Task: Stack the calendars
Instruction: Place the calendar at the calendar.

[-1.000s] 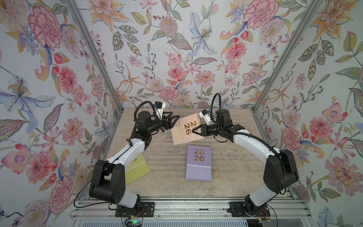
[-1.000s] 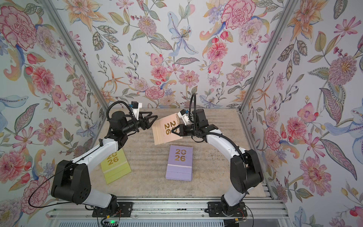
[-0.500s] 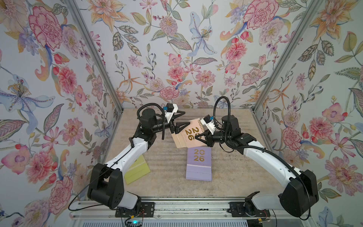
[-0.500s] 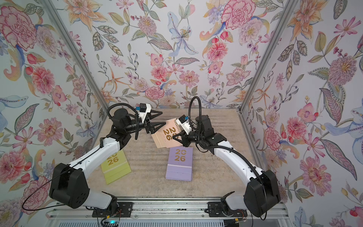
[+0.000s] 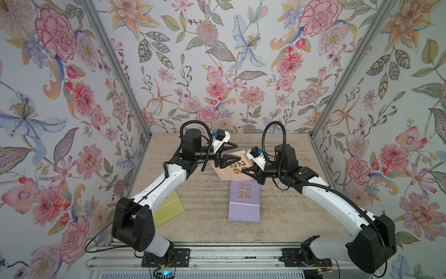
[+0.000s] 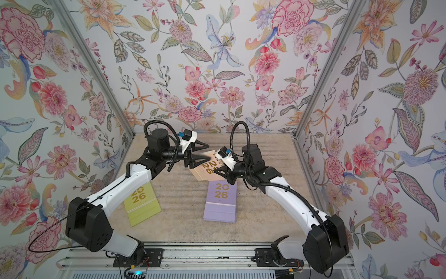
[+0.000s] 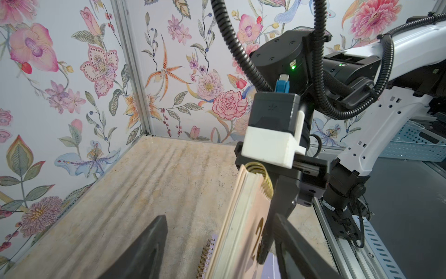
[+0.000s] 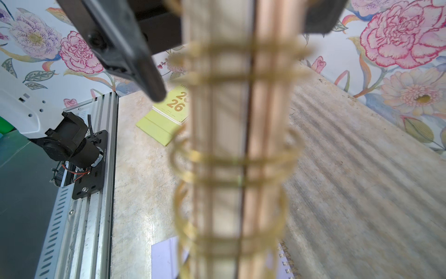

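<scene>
Item: peach calendar [image 5: 229, 170], clamped at its spiral edge by right gripper [image 5: 246, 172], raised above lavender calendars [image 5: 244, 200]. Left gripper [image 5: 237, 152]: jaws spread around it, seemingly without contact.

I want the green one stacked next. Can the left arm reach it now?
Probably yes: the left gripper is open, gripping nothing, and the yellow-green calendar lies uncovered near that arm.

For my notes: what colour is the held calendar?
Peach-orange; the held calendar shows best in a top view.
</scene>
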### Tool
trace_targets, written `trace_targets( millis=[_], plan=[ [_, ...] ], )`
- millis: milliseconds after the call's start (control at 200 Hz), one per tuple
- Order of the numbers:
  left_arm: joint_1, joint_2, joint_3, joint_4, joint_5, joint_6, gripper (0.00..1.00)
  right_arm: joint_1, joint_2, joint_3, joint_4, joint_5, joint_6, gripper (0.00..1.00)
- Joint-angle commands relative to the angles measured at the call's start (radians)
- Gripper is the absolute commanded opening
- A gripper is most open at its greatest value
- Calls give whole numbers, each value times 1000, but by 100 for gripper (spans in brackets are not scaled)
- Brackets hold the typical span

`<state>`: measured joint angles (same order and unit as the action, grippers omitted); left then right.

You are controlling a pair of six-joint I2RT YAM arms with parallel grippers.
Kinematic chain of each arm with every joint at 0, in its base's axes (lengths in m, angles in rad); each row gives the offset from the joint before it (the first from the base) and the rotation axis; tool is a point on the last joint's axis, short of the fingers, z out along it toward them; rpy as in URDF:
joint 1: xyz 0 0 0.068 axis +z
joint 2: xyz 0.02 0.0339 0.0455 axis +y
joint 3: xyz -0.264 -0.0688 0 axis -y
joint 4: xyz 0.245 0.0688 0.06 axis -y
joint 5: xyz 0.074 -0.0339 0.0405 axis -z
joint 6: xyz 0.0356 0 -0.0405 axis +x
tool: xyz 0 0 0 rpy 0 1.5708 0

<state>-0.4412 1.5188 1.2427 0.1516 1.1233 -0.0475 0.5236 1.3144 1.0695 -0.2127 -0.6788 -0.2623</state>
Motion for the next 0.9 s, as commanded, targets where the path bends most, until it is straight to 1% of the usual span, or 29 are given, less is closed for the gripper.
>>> trace_targets(
  millis=[0, 50, 95, 150, 190, 250, 305, 355, 375, 390, 430, 465, 515, 565, 585, 611, 661, 711, 821, 856, 896],
  plan=[
    [-18, 8, 36, -60, 30, 58, 68, 7, -27, 23, 27, -30, -72, 0],
    [-23, 9, 37, -59, 29, 57, 65, 7, -30, 23, 25, -31, -82, 0],
    [-27, 9, 37, -60, 27, 54, 63, 8, -30, 23, 26, -30, -89, 4],
    [-31, 11, 39, -61, 26, 48, 56, 8, -32, 23, 26, -31, -96, 4],
    [-34, 11, 39, -61, 23, 44, 47, 8, -34, 21, 25, -30, -102, 5],
    [-36, 13, 38, -61, 15, 36, 30, 7, -35, 21, 26, -27, -108, 6],
    [-39, 11, 35, -62, 5, 34, 17, 8, -38, 21, 27, -25, -112, 7],
    [-40, 7, 31, -61, -4, 37, 8, 7, -42, 19, 27, -23, -114, 10],
    [-40, 4, 31, -59, -7, 39, 5, 7, -43, 19, 26, -21, -113, 14],
    [-40, 2, 28, -57, -11, 40, 4, 7, -45, 17, 28, -21, -114, 18],
    [-40, 0, 26, -52, -19, 35, 0, 6, -48, 14, 28, -14, -106, 35],
    [-39, -2, 27, -43, -26, 26, 0, 3, -51, 13, 30, -8, -91, 48],
    [-39, -5, 23, -21, -42, -3, 0, -5, -59, 8, 32, -3, -68, 70],
    [-38, -6, 12, 23, -56, -48, 0, -15, -70, -8, 52, 7, -33, 86],
    [-37, -6, 4, 46, -69, -79, 0, -20, -78, -17, 67, 13, -14, 90],
    [-37, -9, -7, 83, -90, -121, 0, -28, -90, -35, 90, 25, 10, 93],
    [-36, -16, -43, 184, -116, -222, 0, -51, -124, -80, 168, 55, 80, 96],
    [-34, -27, -92, 317, -151, -332, 0, -82, -164, -149, 272, 75, 185, 98],
    [-34, -46, -218, 634, -281, -608, 0, -152, -256, -314, 521, 175, 465, 99],
    [-34, -46, -252, 723, -333, -704, 0, -168, -278, -357, 570, 206, 547, 99],
    [-36, -43, -282, 788, -399, -816, 0, -180, -294, -395, 608, 213, 616, 99]
  ],
)
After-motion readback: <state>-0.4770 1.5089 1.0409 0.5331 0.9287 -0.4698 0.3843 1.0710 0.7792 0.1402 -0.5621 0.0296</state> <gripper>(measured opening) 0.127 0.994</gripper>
